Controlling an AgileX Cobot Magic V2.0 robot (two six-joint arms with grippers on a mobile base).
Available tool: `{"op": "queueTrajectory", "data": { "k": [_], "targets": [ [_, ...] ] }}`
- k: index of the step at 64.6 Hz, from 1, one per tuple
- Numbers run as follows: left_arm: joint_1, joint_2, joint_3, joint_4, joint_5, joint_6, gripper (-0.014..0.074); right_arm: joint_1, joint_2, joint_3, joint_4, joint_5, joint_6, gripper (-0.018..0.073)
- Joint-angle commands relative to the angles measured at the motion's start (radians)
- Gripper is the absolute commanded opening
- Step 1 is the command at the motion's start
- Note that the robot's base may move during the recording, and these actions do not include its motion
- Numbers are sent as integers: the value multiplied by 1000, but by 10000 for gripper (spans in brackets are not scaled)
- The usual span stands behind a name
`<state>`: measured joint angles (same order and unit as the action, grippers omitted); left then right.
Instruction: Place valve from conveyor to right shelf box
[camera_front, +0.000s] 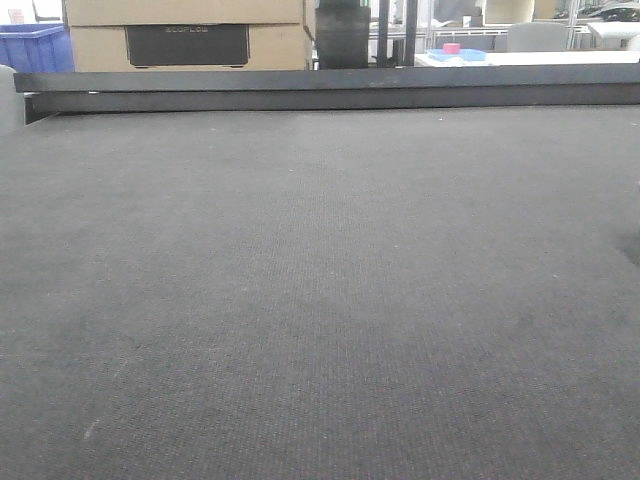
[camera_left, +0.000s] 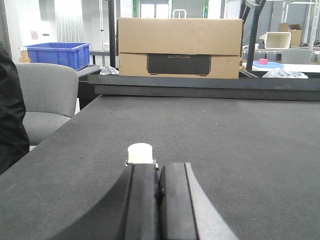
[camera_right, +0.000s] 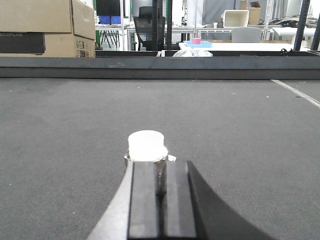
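Found no valve in any view: none on the belt (camera_front: 320, 300), none between either jaws. Saw no shelf and no shelf box either, so could not place the goal. Judged the task unstarted, with pick, carry to the right and drop all left to do. Called first for a valve to come within reach.

Found the left jaws pressed flat together, only a thin seam between them, gripping nothing. Found the right jaws closed the same way, with nothing held that could be made out. Noted a white cap (camera_left: 140, 152) just past each tip; matched on both wrists, so took it for part of the rig, not cargo. Hung low over the belt, both.

Read the belt as wide, flat, dark grey and finely woven, marked only by a few pale specks in the front view. Traced it to a dark rail (camera_front: 320, 85) along the far side.

Noted beyond the rail a cardboard box (camera_left: 180, 47), a blue bin (camera_left: 57, 54) and a grey chair (camera_left: 45, 100) off the left edge. Spotted farther right a white tabletop (camera_front: 540, 58) bearing a blue tray (camera_front: 470, 56) with a pink block (camera_front: 452, 48) on it. Took the room for a workshop, with frames and racks behind.
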<state>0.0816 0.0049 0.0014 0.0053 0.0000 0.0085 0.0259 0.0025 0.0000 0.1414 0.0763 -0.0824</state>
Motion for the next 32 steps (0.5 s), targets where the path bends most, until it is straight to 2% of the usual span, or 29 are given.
{"op": "queueTrajectory", "data": {
  "k": [1,32],
  "targets": [
    [6,-5,-1,0,-20,-2,-111,-5,-3,0,0,-25,-3,-162],
    [6,-5,-1,0,-31,-2,-111,-5,-3,0,0,-25,-3,-162]
  ]
}}
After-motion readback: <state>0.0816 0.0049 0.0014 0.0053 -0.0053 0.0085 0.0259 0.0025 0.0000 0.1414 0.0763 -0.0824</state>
